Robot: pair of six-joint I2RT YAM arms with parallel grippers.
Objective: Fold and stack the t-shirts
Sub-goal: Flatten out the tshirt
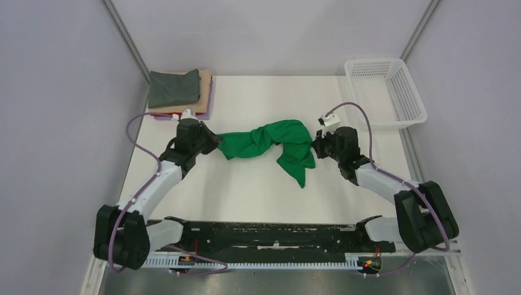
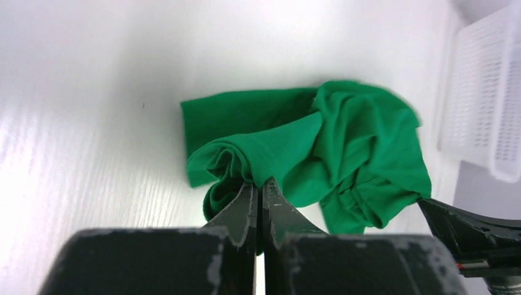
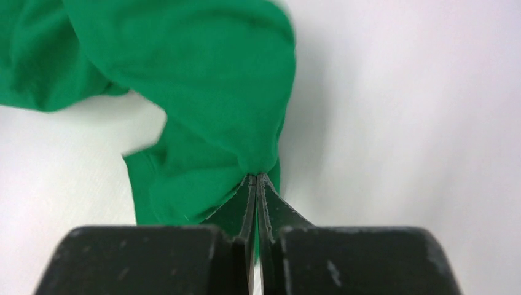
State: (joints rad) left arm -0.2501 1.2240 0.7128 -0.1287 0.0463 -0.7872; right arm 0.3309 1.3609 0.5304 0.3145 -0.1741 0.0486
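A bright green t-shirt hangs bunched and crumpled between my two grippers over the middle of the white table. My left gripper is shut on its left end; in the left wrist view the jaws pinch a fold of the green cloth. My right gripper is shut on its right end; in the right wrist view the jaws pinch the cloth. A tail of the shirt droops toward me. A stack of folded shirts, grey on top, lies at the back left.
A white plastic mesh basket stands at the back right, also at the right edge of the left wrist view. Grey walls close in the table on both sides. A black rail runs along the near edge.
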